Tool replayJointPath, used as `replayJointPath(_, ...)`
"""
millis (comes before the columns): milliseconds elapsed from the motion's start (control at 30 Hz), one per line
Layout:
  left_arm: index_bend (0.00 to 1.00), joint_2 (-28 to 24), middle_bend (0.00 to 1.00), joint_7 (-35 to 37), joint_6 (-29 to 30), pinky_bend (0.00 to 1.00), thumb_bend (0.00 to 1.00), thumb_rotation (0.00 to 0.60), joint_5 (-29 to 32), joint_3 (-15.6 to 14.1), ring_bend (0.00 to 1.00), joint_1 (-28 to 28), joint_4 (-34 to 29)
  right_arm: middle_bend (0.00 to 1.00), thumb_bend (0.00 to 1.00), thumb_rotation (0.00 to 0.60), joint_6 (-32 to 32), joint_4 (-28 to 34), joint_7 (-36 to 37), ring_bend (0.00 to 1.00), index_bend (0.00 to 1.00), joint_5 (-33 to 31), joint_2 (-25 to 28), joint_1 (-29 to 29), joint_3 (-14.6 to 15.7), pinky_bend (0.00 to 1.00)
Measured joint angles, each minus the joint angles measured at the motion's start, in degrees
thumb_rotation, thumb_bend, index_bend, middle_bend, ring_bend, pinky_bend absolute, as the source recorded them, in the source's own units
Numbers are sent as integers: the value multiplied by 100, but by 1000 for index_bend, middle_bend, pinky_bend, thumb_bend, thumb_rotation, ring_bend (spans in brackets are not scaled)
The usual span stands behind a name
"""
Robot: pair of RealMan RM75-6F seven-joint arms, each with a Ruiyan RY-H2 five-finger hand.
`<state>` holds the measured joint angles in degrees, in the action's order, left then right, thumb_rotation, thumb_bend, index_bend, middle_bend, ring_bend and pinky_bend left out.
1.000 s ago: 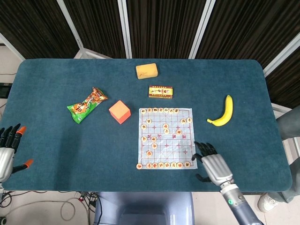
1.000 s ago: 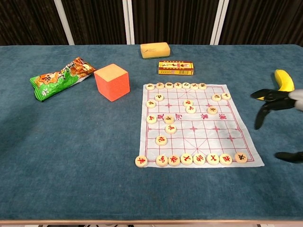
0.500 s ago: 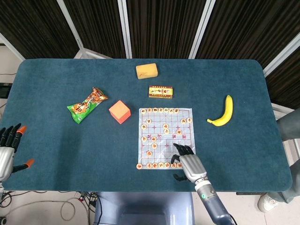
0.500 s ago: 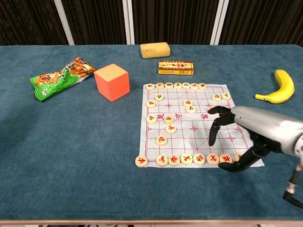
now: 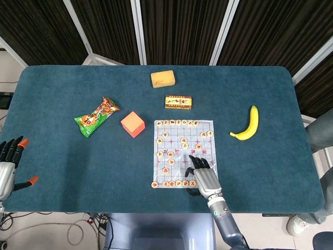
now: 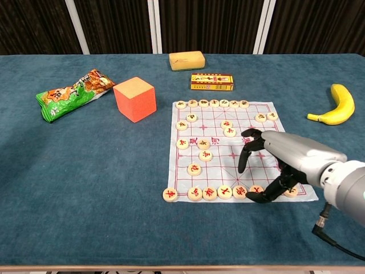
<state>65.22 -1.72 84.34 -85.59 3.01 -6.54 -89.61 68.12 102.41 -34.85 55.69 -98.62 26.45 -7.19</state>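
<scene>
My right hand (image 5: 203,177) (image 6: 278,161) hovers over the near right part of a paper chess board (image 5: 180,165) (image 6: 223,170), fingers spread and curved downward, holding nothing. Its dark fingertips (image 6: 244,158) point toward the board's middle. The thumb lies by the near row of round wooden pieces (image 6: 210,193) (image 5: 171,183). More pieces stand along the far row and scattered on the left half. My left hand (image 5: 8,167) shows only in the head view, at the table's left near edge, fingers apart and empty.
An orange cube (image 5: 132,124) (image 6: 135,99) and a green snack bag (image 5: 96,116) (image 6: 71,94) lie left of the board. A small red-yellow box (image 5: 178,101) (image 6: 211,82) and a yellow sponge (image 5: 162,78) (image 6: 187,60) sit behind it. A banana (image 5: 248,125) (image 6: 335,105) lies to the right.
My right hand has moved left from the table's right side onto the board's near right corner. The left hand and all the objects stay put.
</scene>
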Motion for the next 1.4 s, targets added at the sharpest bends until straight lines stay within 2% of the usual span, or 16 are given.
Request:
replayJointPath(600,0,-40,0,29,-73,0,0,600,30,-18,0,-22,-75,18,322,600,128,-356,127,0,453,18,-290,11,100,0)
replayJointPath(1400,0,-72,0,10,-165,0,0,600,88,-35,0,-50,-169,25,322,600,138,-665,263,0,479,-26,-536,14,59,0)
